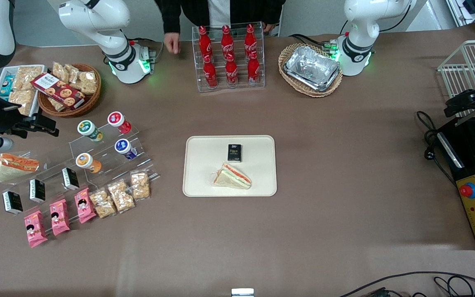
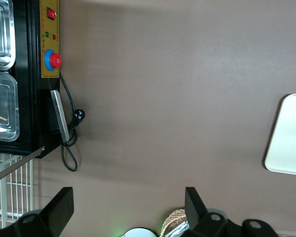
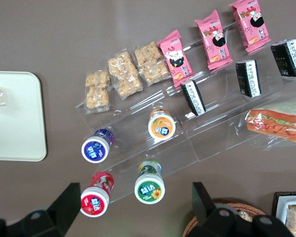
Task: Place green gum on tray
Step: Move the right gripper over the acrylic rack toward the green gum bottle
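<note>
Spread wide, my end effector (image 3: 130, 210) hangs above the clear stepped display rack (image 1: 109, 159), its two dark fingers (image 3: 64, 205) parted with nothing between them. In the front view I see the end effector (image 1: 41, 125) off the rack's edge toward the working arm's end of the worktop (image 1: 344, 185), near the wicker snack basket (image 1: 70, 108).

Taking that rack as my landmark: the green gum (image 1: 89, 129) lies on its upper step, its white, green-ringed lid facing up toward my wrist camera, where the green gum (image 3: 150, 186) shows clearly. A red-lidded canister (image 1: 118, 121) sits just beside it on the same step. One step nearer the front camera rest an orange-lidded canister (image 1: 88, 162) and a blue-lidded canister (image 1: 124, 148). Lower steps of the rack carry small black packets (image 1: 37, 190), then pink snack packs (image 1: 59, 216) and clear bags of puffed snacks (image 1: 122, 194). A wrapped sandwich (image 1: 15, 166) lies on the rack's upper step.

The tray (image 1: 204, 181) sits well apart from the rack, toward the parked arm's end, flat on the worktop. It holds a small black box (image 1: 234, 152) and a wrapped sandwich wedge (image 1: 232, 177). The green gum is on the rack and not on the tray.
</note>
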Robot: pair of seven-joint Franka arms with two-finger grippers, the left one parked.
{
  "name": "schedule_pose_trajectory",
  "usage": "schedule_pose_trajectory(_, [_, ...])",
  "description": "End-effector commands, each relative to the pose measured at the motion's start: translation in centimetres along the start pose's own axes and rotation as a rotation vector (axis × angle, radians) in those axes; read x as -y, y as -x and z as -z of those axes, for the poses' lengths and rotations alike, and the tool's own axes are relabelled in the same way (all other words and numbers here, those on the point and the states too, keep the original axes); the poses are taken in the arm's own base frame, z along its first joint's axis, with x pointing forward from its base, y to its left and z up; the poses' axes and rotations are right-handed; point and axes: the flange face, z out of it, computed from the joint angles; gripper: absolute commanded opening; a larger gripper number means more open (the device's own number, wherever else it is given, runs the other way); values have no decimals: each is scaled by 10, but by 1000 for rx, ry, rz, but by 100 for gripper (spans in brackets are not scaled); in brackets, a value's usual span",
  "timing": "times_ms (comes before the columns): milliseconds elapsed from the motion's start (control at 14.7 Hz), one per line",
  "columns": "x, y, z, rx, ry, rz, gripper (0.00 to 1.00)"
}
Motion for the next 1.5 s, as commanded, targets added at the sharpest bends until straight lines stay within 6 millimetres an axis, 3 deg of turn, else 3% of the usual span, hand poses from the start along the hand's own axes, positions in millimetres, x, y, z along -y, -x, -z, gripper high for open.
schedule_pose_trajectory(0, [0,-4,8,-23,11,9,100])
schedule_pose_trajectory(408, [-3,2,13,-22,4,6,100])
schedule_pose_trajectory(748, [-5,51,18,-34,-2,8,100])
schedule_pose_trajectory(1088, [-9,117,2,-57,-20,6,100])
schedule_pose_trajectory(1429, [-7,130,-5,-42,-24,9,100])
